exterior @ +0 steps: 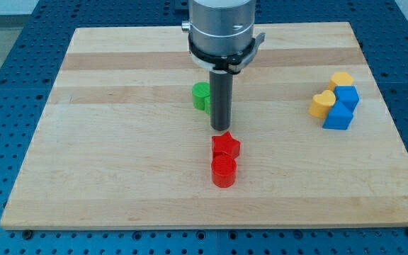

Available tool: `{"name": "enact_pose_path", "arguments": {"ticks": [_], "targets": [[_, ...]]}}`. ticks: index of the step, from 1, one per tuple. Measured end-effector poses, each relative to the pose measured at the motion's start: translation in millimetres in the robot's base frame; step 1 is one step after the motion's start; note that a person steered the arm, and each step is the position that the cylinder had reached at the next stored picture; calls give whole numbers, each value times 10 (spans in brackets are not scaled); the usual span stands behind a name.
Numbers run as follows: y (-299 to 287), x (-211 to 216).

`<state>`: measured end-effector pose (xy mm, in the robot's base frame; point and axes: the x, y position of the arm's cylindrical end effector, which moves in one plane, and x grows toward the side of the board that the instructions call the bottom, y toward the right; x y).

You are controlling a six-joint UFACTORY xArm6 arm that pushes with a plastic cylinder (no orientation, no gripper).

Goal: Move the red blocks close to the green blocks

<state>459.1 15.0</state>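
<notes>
A red star block (226,146) lies near the board's middle, with a red cylinder (224,171) touching it just below. A green cylinder (201,95) sits above them. My tip (222,128) is just above the red star, close to it or touching it, and to the lower right of the green cylinder. A second green block lies partly hidden behind the rod.
At the view's right, two yellow blocks (322,103) (341,78) and two blue blocks (346,95) (338,116) cluster together. The wooden board (119,163) rests on a blue perforated table.
</notes>
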Motion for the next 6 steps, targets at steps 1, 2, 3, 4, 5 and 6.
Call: {"name": "enact_pose_path", "arguments": {"ticks": [1, 2, 3, 4, 5, 6], "targets": [[268, 83], [496, 289], [648, 635], [643, 1050], [413, 1260], [152, 1256]]}}
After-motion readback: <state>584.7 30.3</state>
